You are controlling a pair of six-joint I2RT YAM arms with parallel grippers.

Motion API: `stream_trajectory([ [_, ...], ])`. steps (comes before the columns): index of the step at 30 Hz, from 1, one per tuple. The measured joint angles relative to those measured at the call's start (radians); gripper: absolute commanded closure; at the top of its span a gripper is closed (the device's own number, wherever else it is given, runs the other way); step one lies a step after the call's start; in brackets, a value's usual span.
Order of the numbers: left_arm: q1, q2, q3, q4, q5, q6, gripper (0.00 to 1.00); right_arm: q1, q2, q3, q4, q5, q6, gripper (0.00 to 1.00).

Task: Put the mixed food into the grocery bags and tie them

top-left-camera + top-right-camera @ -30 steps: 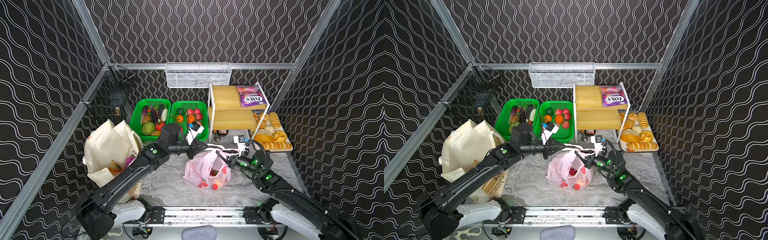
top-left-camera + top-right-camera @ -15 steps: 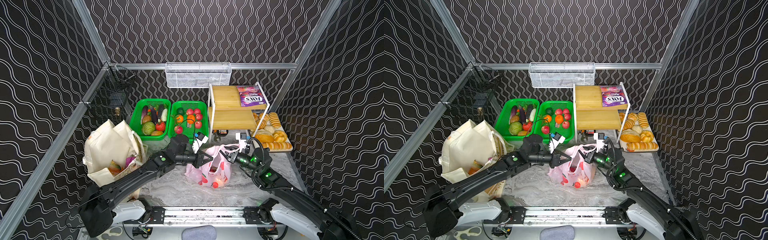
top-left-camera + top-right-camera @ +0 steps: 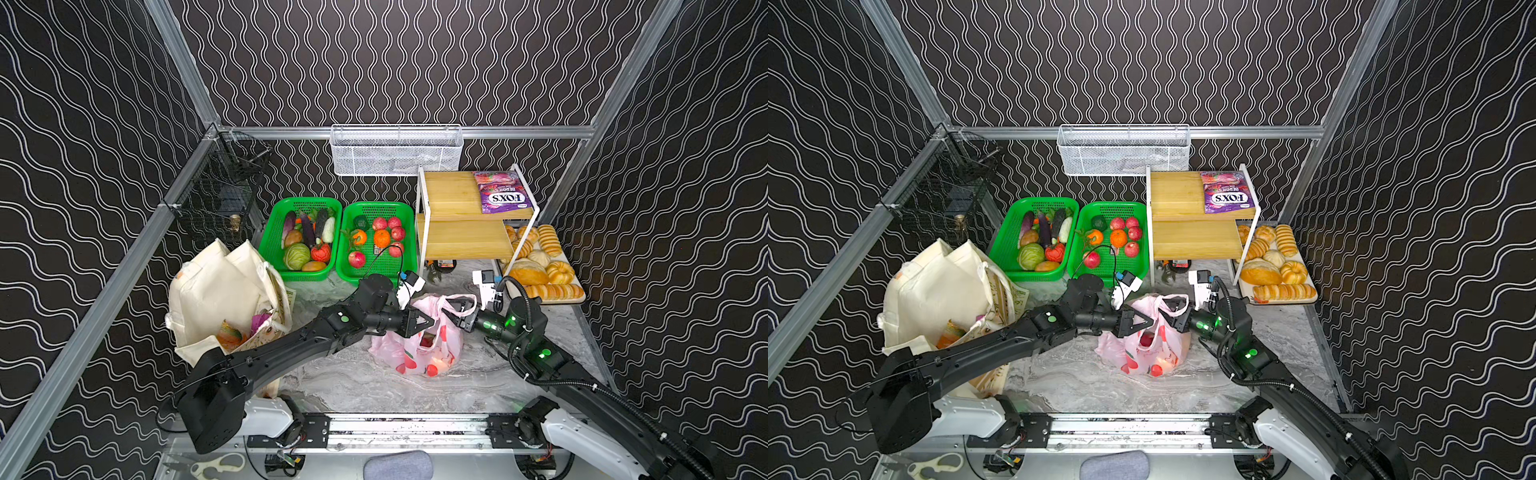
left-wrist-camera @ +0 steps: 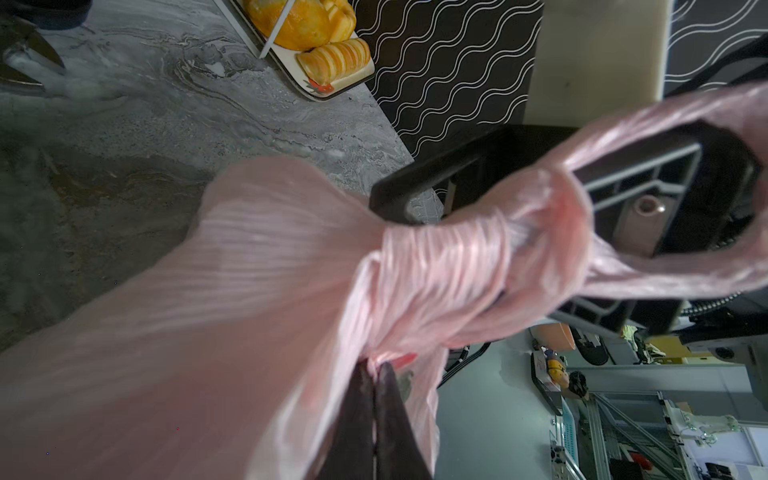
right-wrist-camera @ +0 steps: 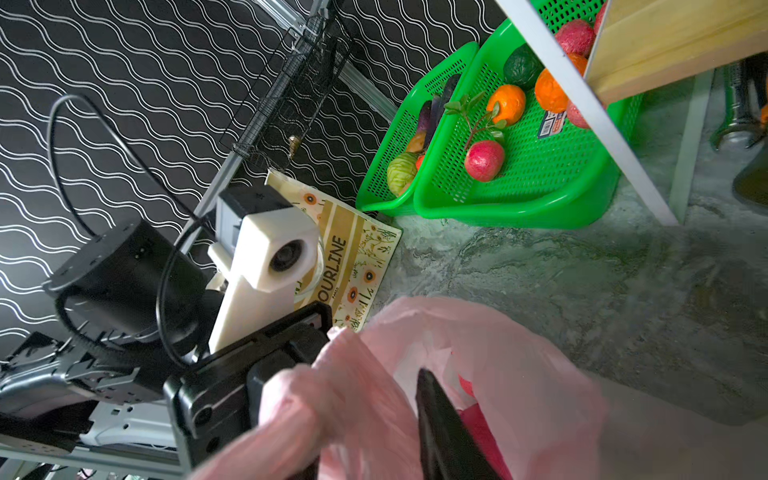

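Note:
The pale-pink plastic bag (image 3: 419, 349) (image 3: 1144, 351) stands mid-table with red fruit (image 5: 478, 428) showing inside it. Its handles are twisted into a bunch (image 4: 449, 253) at the top. My left gripper (image 3: 433, 321) (image 3: 1149, 322) (image 4: 376, 368) is shut on a fold of the pink plastic below that bunch. My right gripper (image 3: 451, 309) (image 3: 1173, 312) (image 5: 374, 374) meets it from the right. Its jaws stand apart with a handle strand across them; one finger (image 5: 436, 415) shows and the plastic hides its mate. The cream canvas tote (image 3: 220, 291) (image 3: 938, 291) slumps at the left with packets in its mouth.
Two green baskets (image 3: 299, 272) (image 3: 409, 232) of fruit and vegetables stand behind the bag. A wooden shelf rack (image 3: 465, 245) holds a purple FOX'S packet (image 3: 500, 195), with a bread tray (image 3: 579, 297) at the right. Wire baskets (image 3: 395, 151) hang at the back, and scissors (image 3: 216, 465) lie in front.
My left gripper has travelled right and slightly back, carrying the pink plastic over the bag's top. The right gripper's jaws have spread apart, and the bag is still about as tall.

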Motion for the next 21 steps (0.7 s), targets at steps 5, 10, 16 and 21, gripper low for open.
stream_trajectory([
  [5,0.0,0.005,-0.006,0.012,-0.017,-0.002,1.0,-0.002,-0.005,0.027,-0.085,-0.019,-0.068,0.49],
  [10,0.0,0.005,-0.012,0.021,-0.02,-0.005,1.0,-0.002,0.021,0.049,-0.126,-0.079,-0.128,0.4],
  [16,0.0,0.006,-0.012,0.016,-0.019,-0.004,1.0,-0.002,0.074,0.079,-0.147,-0.13,-0.177,0.34],
  [21,0.0,0.0,-0.012,0.013,-0.02,-0.004,1.0,-0.002,0.08,0.083,-0.146,-0.153,-0.2,0.26],
])
